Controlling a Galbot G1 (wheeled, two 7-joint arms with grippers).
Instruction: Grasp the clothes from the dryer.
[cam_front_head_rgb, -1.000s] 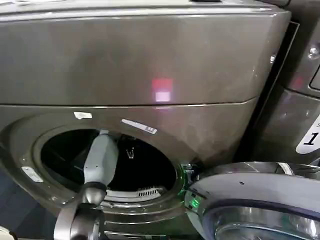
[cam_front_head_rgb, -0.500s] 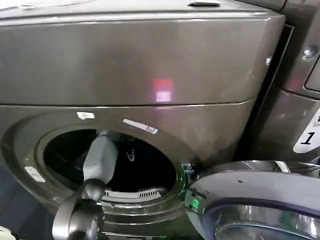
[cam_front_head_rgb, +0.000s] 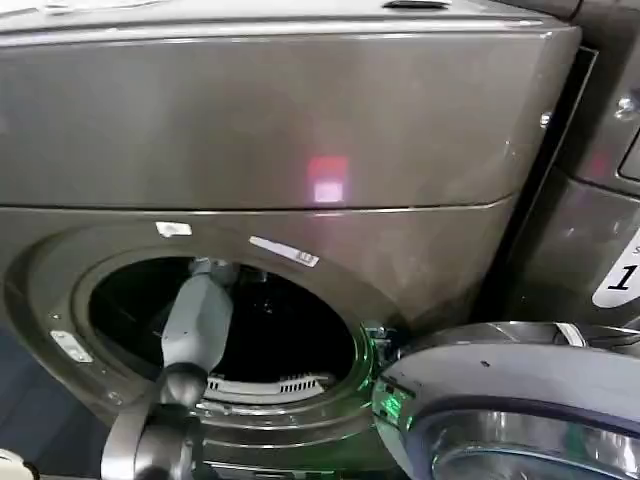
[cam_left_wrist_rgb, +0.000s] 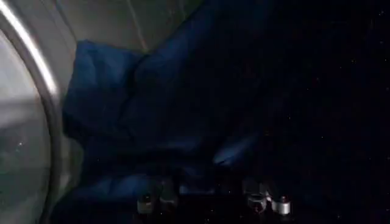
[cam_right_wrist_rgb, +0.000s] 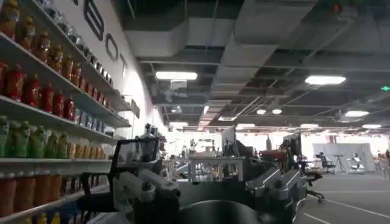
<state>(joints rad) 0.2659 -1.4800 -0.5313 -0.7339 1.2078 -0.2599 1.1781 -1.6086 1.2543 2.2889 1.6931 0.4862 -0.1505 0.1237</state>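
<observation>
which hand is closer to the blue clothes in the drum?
Left. The left hand is inside the dryer, just short of the blue clothes. The right hand is outside, aimed into the room, fingers apart.

The left arm (cam_front_head_rgb: 195, 330) has a smooth, pale grey forearm shell shaped like a long tapered capsule, widest at its middle. At its 6 o'clock end it meets a dark metallic grey ball-like joint (cam_front_head_rgb: 183, 385), and below that a thicker, glossy dark grey curved link (cam_front_head_rgb: 150, 445). In the left wrist view, the left gripper (cam_left_wrist_rgb: 213, 201) shows as dark fingers bearing small round silvery metal fittings like screws or pins (cam_left_wrist_rgb: 268, 203). In the right wrist view, the right gripper (cam_right_wrist_rgb: 210, 195) has black and silvery-grey angular, blocky fingers.
</observation>
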